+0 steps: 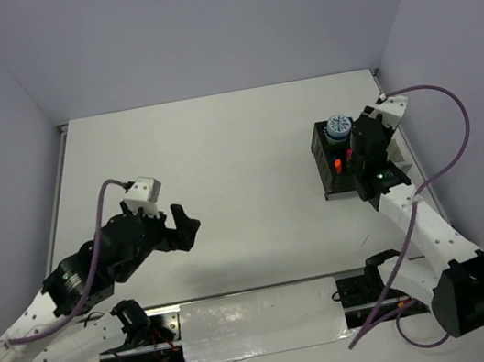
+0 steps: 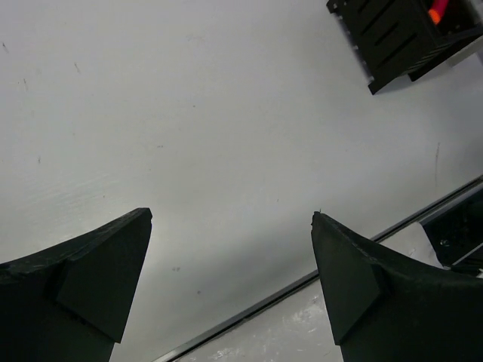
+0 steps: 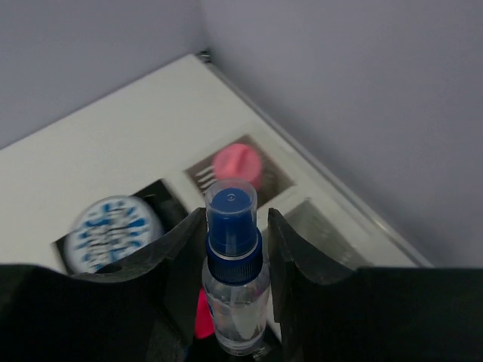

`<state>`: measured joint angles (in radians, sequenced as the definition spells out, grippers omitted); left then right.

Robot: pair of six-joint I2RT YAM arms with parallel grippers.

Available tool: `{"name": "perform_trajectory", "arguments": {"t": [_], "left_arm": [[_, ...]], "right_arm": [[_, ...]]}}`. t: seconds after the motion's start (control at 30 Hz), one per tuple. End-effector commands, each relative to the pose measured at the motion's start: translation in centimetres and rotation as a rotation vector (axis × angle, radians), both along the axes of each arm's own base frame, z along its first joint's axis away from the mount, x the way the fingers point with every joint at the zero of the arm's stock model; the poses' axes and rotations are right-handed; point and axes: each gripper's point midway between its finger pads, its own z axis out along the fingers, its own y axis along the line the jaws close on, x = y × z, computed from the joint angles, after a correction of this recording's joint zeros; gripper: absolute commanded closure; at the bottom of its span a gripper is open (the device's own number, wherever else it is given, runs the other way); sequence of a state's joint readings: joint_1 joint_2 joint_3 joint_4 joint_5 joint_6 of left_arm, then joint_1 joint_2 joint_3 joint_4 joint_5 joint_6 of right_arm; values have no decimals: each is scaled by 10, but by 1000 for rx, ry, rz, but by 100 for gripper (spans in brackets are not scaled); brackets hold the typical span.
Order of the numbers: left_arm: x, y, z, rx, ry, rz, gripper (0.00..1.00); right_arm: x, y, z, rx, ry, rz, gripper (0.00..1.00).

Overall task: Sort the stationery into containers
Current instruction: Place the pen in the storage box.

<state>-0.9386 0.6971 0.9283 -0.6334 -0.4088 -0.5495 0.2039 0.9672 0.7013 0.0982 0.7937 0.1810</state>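
We note the right claw [image 3: 234,226] clenched on the blue-capped tube [image 3: 232,294], long axis upright, over the organiser [image 1: 327,167], near the pink-capped tube [image 3: 238,166]. Left claw [image 2: 231,217] spread, empty, well apart above the table [image 2: 189,113].

From above, my right arm [image 1: 412,213] covers the right side of the black mesh organiser [image 1: 325,167]; I can't see those compartments. At the left wrist view's upper right the organiser is cut off. In the right wrist view, the blue-capped tube [image 3: 234,290] ends just above the bottom edge, and the patterned roll [image 3: 112,230] is partly behind the right gripper [image 3: 235,219].
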Motion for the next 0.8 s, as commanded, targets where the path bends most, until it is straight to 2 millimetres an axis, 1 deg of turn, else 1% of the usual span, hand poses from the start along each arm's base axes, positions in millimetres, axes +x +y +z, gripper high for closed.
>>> {"name": "perform_trajectory", "arguments": {"t": [0.0,0.03,0.13,0.2,0.23,0.27,0.4,0.5,0.53,0.57,0.63,0.7,0.73,0.77], "left_arm": [[-11,11,6,-27,-55,-39,1],[-12,12,9,-36,-64,-44,1],[-12,14,6,-23,-61,-36,1],[-12,7,1,-2,-44,-65,1],[-13,2,-1,2,-34,-93,1],[-12,-1,-6,18,-19,-101,1],[-13,-6,-10,35,-1,-119,1],[-15,-6,-6,19,-15,-132,1],[-15,-6,-5,12,-19,-133,1],[-17,-6,-4,4,-25,-139,1],[-18,-6,0,-10,-38,-150,1],[-21,-7,3,-27,-46,-166,1],[-22,-6,4,-31,-50,-168,1],[-22,-7,5,-35,-54,-171,1]], "right_arm": [[-7,-42,22,-12,-61,-214,100],[-10,-53,20,-2,-64,-256,100],[-14,-65,16,2,-75,-288,100],[-12,-75,14,18,-87,-296,100],[-7,-73,9,28,-76,-282,100],[-9,-86,9,36,-81,-317,100],[2,-89,1,44,-66,-303,100],[5,-94,-8,45,-49,-320,100],[8,-93,-8,50,-57,-302,99],[13,-90,-13,51,-53,-271,98],[21,-84,-14,56,-57,-211,95],[24,-84,-16,56,-53,-204,90],[23,-84,-21,60,-30,-212,82],[24,-85,-20,59,-24,-215,72]]}}
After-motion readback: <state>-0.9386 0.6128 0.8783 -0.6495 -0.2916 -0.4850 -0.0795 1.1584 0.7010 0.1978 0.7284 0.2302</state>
